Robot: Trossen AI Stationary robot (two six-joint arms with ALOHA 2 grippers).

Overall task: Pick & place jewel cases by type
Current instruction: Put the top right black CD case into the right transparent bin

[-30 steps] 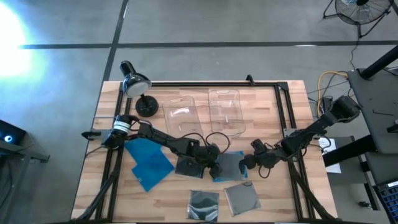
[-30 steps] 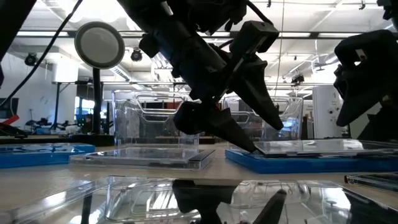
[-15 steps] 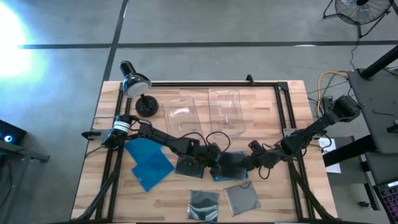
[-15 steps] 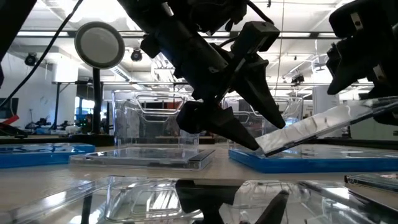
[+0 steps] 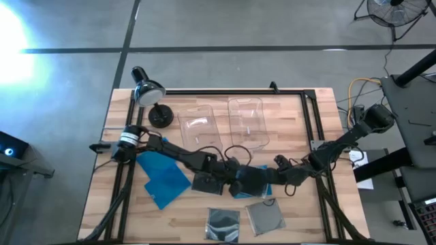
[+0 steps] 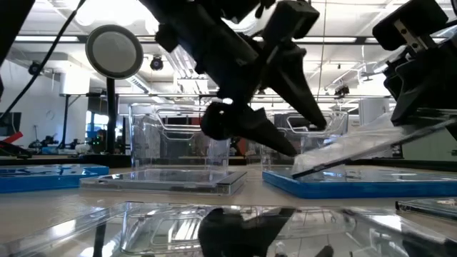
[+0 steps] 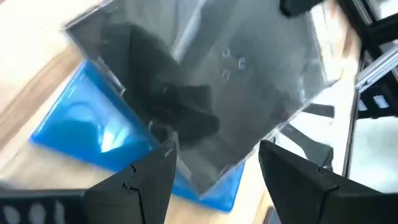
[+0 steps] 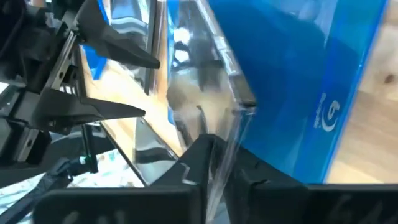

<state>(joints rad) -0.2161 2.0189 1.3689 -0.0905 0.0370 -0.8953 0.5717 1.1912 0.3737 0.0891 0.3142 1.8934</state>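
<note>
The step in hand looks like the pick-up of a dark grey jewel case (image 6: 357, 151) off the top of a blue jewel case (image 6: 357, 184); the right gripper (image 5: 276, 178) holds one edge of the grey case between its fingers (image 8: 202, 163), which are pinched nearly together on that thin edge; the case is tilted, with the held edge raised above the blue case and the far edge touching it. The left gripper (image 5: 235, 182) hangs just above that low far edge; its fingers (image 7: 143, 177) are spread wide, both above the grey case, and I cannot tell if they touch it. The blue case lies flat on the wooden table (image 5: 293, 129), near its middle. Next, I think the right arm must lift the grey case clear of the blue case without dragging it, then carry it to the clear bins (image 5: 225, 122) beyond; the thin edge could slip from such a small grip.
</note>
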